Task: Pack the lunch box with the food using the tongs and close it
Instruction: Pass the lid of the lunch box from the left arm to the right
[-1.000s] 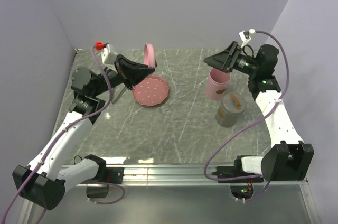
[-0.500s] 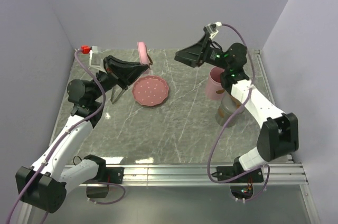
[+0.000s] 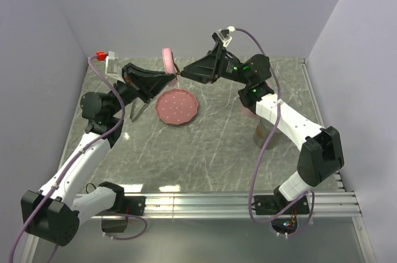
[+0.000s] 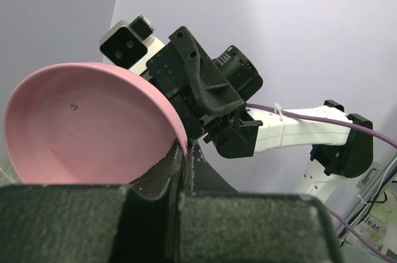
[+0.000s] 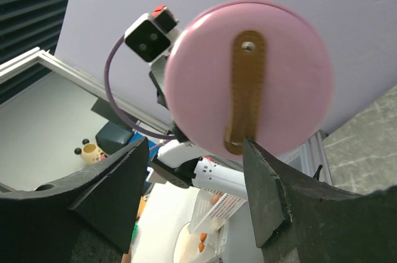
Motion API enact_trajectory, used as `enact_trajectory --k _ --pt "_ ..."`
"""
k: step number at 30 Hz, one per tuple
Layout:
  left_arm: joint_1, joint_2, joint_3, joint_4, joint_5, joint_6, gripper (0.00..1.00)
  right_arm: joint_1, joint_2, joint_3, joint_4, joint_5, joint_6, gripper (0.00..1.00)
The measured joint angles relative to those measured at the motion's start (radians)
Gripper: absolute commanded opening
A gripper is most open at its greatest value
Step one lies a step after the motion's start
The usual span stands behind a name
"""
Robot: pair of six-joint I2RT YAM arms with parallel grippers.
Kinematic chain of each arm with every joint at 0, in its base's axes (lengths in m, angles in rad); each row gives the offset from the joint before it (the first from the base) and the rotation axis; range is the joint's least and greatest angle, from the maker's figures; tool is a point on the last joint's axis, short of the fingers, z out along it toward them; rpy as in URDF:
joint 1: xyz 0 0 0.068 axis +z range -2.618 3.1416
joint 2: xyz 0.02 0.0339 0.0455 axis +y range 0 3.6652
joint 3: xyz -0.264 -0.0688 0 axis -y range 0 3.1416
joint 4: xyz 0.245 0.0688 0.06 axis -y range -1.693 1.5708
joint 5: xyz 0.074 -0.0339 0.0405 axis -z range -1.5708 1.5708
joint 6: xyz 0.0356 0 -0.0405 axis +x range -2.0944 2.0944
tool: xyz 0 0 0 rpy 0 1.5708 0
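Lilac walls stand around a grey marbled table [image 3: 211, 145], with both arms raised over its far half. The left gripper [image 3: 170, 76] is clamped on the rim of the pink lid [image 3: 167, 61] and holds it on edge in the air, above the far rim of the dotted pink plate [image 3: 177, 106]. Its wrist view shows the lid's plain hollow underside and the rim pinched between the two fingers [image 4: 162, 173].

The right gripper [image 3: 185, 72] faces the lid from the other side. Its jaws stand apart. From its wrist view the lid's top fills the middle, slightly blurred, with a brown strap handle [image 5: 245, 92] running down it. The fingers [image 5: 118, 185] flank the lid's lower edge, and whether either one touches it cannot be told.

Much is covered. The right forearm crosses the pink tub [image 3: 244, 110] and the olive-grey tub [image 3: 260, 134], so only slivers of each show and nothing inside them can be seen. Under the left arm a slim metal V shows — the tongs [image 3: 138, 113], mostly hidden.

Writing is scarce — in the left wrist view's lower right corner a label is cut off and reads only "lean". Beyond the table the right wrist view shows a white basket [image 5: 214, 210] with orange bits, too small to identify.
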Motion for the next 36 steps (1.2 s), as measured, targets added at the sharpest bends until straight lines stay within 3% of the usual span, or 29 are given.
enact_trajectory --k 15,27,30,36 --pt "0.002 0.005 0.0 0.01 0.002 -0.016 0.0 0.021 0.012 0.025 -0.132 0.031 -0.1 0.62" --pt "-0.007 0.007 0.0 0.01 0.003 -0.016 0.0 0.037 0.04 0.049 -0.112 0.037 -0.091 0.55" --pt "-0.007 0.01 0.0 0.013 0.002 -0.016 0.0 0.04 0.047 0.055 -0.113 0.04 -0.095 0.51" --pt "-0.01 0.017 0.0 0.022 0.0 -0.016 0.0 0.04 0.047 0.059 -0.119 0.046 -0.103 0.28"
